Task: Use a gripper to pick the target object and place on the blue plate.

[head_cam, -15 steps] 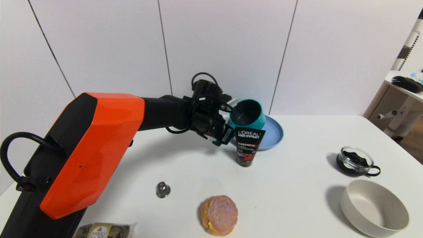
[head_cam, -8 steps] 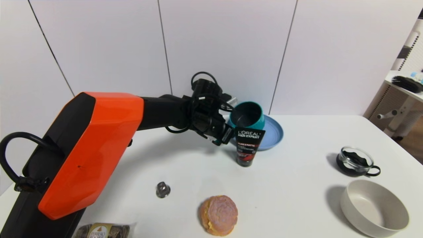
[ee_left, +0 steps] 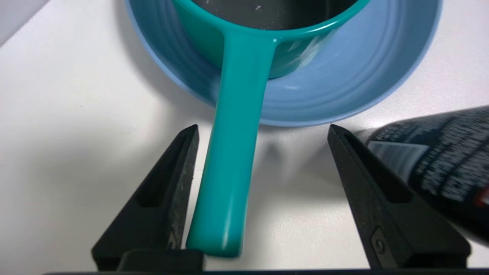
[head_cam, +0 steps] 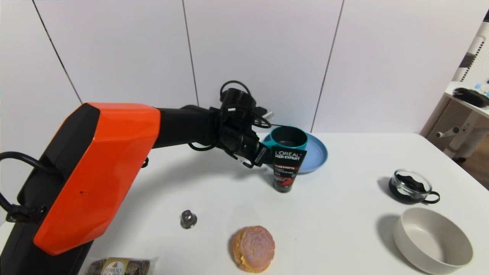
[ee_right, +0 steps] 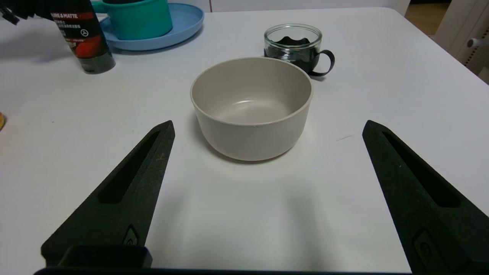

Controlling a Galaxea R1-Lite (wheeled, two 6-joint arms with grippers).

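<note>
The teal saucepan [head_cam: 288, 138] stands upright on the blue plate [head_cam: 318, 152] at the back of the table. My left gripper [ee_left: 263, 130] is open just left of the plate. The saucepan's straight handle [ee_left: 233, 152] lies loose between the fingers, close to one finger [ee_left: 168, 191] and far from the other [ee_left: 366, 179]. The plate's rim [ee_left: 344, 88] shows beyond the fingertips. My right gripper [ee_right: 269, 126] is open and empty near the table's front right, facing the beige bowl [ee_right: 252, 107]; it does not show in the head view.
A black L'Oreal tube [head_cam: 286, 170] stands right in front of the plate, beside my left gripper. A glass cup [head_cam: 412, 187] and the beige bowl [head_cam: 433, 240] sit at the right. A bun [head_cam: 253, 248], a small metal piece [head_cam: 188, 219] and a chocolate box [head_cam: 118, 266] lie in front.
The saucepan was tilted and held over the plate; it now stands level on the plate. My left gripper has opened off the handle.
</note>
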